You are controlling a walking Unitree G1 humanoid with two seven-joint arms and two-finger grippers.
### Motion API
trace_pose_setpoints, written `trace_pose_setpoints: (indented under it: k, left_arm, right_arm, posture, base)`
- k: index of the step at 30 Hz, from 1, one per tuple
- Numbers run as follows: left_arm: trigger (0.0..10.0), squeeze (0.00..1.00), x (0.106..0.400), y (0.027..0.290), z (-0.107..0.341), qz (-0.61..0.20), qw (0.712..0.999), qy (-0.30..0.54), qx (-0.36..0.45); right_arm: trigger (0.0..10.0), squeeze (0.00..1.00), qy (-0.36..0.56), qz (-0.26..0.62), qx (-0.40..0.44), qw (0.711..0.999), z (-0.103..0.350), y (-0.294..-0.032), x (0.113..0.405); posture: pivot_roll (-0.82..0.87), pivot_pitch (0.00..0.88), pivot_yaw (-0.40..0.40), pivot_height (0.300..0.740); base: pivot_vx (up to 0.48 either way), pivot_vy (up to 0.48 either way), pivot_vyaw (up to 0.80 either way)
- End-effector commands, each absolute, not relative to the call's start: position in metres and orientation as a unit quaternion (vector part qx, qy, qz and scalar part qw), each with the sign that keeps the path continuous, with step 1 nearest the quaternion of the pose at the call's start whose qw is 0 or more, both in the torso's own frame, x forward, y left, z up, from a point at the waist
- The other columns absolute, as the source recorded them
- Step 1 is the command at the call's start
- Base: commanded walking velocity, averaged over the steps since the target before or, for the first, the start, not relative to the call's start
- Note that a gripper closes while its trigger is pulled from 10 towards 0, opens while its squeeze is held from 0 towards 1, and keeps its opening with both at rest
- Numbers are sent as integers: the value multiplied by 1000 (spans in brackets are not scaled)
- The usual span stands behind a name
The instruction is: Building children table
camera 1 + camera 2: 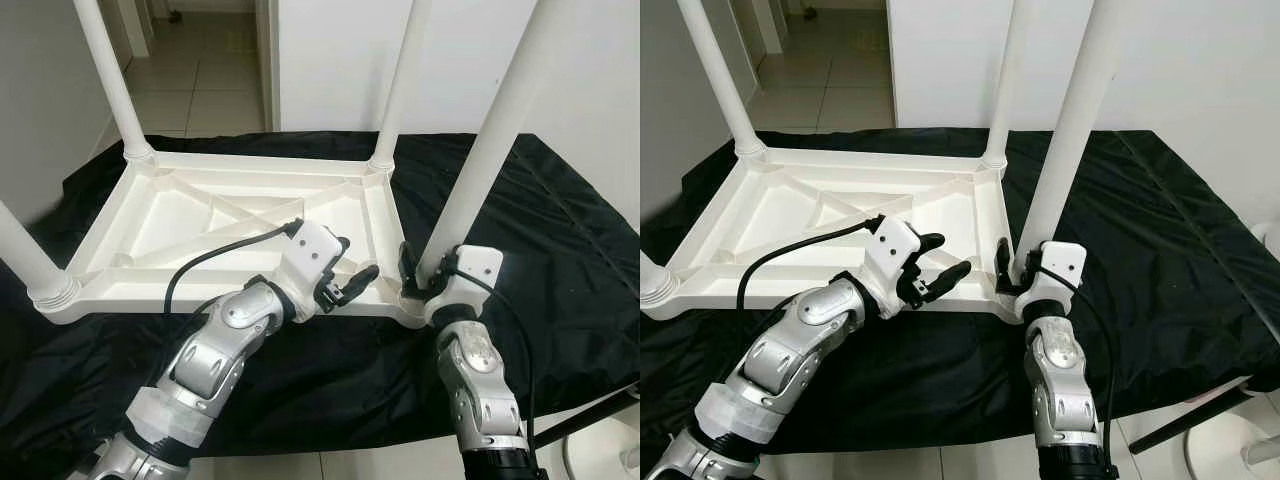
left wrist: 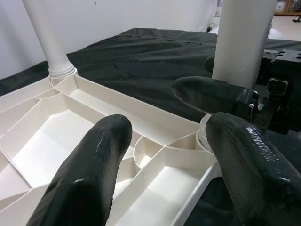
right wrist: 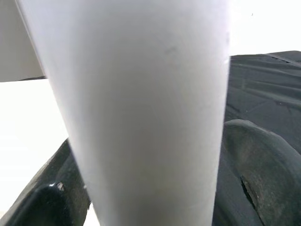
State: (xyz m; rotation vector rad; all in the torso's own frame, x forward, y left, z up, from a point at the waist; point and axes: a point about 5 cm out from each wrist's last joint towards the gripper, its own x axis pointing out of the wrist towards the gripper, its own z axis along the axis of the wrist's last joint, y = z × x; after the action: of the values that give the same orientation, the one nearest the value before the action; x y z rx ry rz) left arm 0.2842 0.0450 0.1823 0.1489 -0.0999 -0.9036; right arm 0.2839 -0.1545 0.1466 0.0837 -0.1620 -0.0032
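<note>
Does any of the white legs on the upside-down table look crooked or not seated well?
Nothing stands out. The white plastic table lies upside down on black cloth; the right gripper clasps the near-right leg, which leans no more than the others.

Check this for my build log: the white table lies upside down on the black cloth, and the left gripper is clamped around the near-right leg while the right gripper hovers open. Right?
Not quite: the grippers are swapped. The right gripper is clamped around the near-right leg, as the right wrist view shows, while the left gripper hovers open. The white table does lie upside down on the black cloth.
</note>
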Motion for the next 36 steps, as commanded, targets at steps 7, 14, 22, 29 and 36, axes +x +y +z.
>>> trace_pose_setpoints:
  k: [7,14,22,29,36]
  left_arm:
    - [10000,0,278,46,188,-483,871,-51,80]
    - [10000,0,268,49,188,-525,845,-44,86]
    - [10000,0,259,41,187,-567,817,-37,99]
    - [10000,0,256,37,189,-576,810,-37,102]
    - [10000,0,256,38,188,-570,816,-25,93]
  right_arm:
    - [10000,0,-105,34,27,993,156,-159,284]
    - [10000,0,-101,140,-16,985,162,-164,284]
    - [10000,0,-64,254,-65,963,161,-175,292]
    - [10000,0,-15,306,-102,946,151,-190,298]
    - [5216,0,3,326,-107,939,147,-195,299]
  posture:
    - [-69,0,-29,740]
    - [-79,0,-19,740]
    - [-79,0,-22,740]
    - [-70,6,-27,740]
    - [-63,11,-28,740]
  base:
    - [0,0,0]
    - [0,0,0]
    - [0,0,0]
    - [0,0,0]
    - [0,0,0]
